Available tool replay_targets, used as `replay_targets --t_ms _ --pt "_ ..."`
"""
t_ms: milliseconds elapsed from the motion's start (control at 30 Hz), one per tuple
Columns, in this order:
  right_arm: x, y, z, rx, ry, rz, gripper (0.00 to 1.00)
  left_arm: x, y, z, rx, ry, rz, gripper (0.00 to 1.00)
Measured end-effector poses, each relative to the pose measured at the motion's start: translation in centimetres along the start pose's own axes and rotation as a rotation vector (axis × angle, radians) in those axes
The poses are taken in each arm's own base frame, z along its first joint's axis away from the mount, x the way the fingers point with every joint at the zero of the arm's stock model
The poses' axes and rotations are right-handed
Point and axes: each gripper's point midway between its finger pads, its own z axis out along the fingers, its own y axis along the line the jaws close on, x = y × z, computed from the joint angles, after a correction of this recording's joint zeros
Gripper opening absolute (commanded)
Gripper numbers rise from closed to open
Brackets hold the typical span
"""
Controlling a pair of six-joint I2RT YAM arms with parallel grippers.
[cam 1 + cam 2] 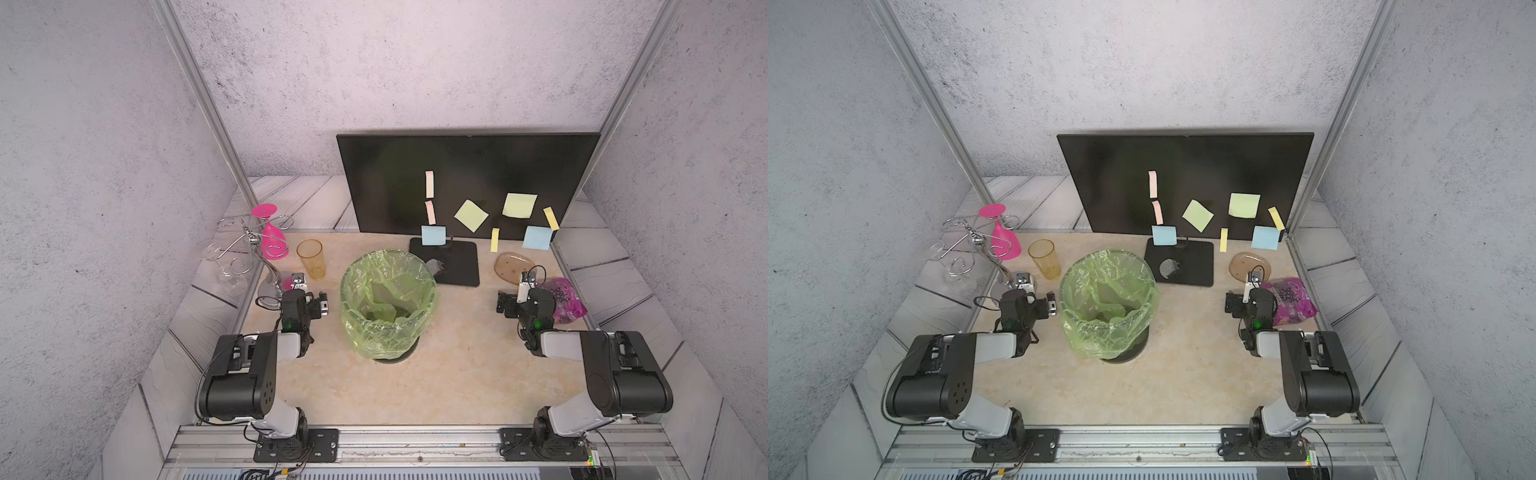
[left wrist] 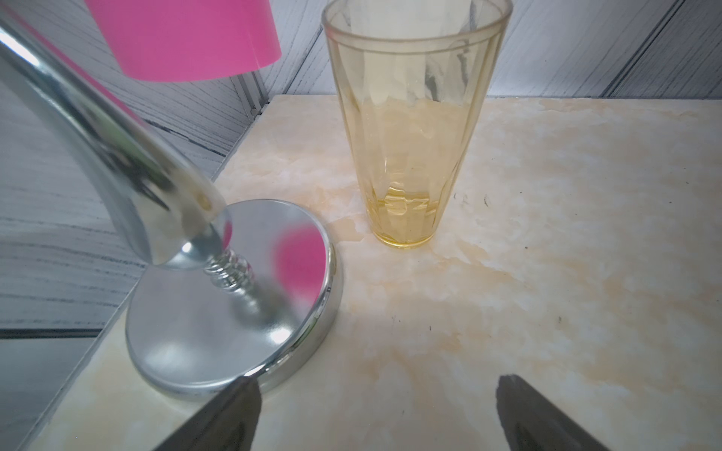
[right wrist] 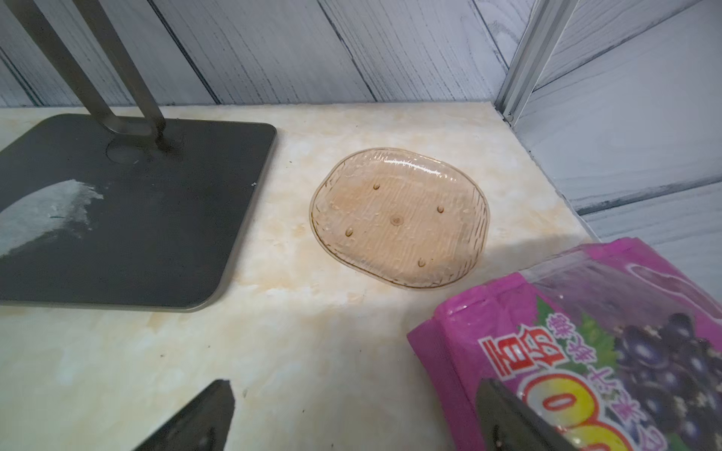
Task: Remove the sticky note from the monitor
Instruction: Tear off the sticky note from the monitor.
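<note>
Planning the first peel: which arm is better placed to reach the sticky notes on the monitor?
Right. The sticky notes sit mostly on the right half of the monitor, ahead of the right fingers, open and empty.

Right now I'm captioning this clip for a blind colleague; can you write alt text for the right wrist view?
A clear amber dish lies empty on the pale marble-look tabletop, between the monitor's black base plate and a purple grape snack bag, touching neither. The right tool hangs open nearest the camera, holding nothing.
</note>
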Motion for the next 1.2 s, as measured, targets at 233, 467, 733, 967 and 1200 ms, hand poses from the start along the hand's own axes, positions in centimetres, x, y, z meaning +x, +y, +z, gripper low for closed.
replay_targets --t_ms 233,467,733,967,1200 --pt "0.0 0.0 0.0 0.000 0.000 0.000 0.99 0.0 -0.1 0.0 0.003 0.000 0.000 1.00" --pt "-0.3 0.0 -0.4 -0.003 0.003 -0.002 0.99 -1.3 0.2 -1.0 -0.005 0.002 0.000 1.00" --pt "-7.8 0.4 -5.6 -0.049 -0.130 0.025 0.99 -12.6 1.1 -7.9 -0.013 -0.196 -0.117 1.00" --pt "-15.1 1.0 -10.5 -0.121 -0.204 0.084 0.99 -20.7 1.5 -14.9 0.032 -0.286 -0.217 1.00" --pt "-19.5 -0.9 -12.8 -0.187 -0.188 0.172 0.99 -25.1 -4.1 -18.9 0.374 -0.254 -0.159 1.00"
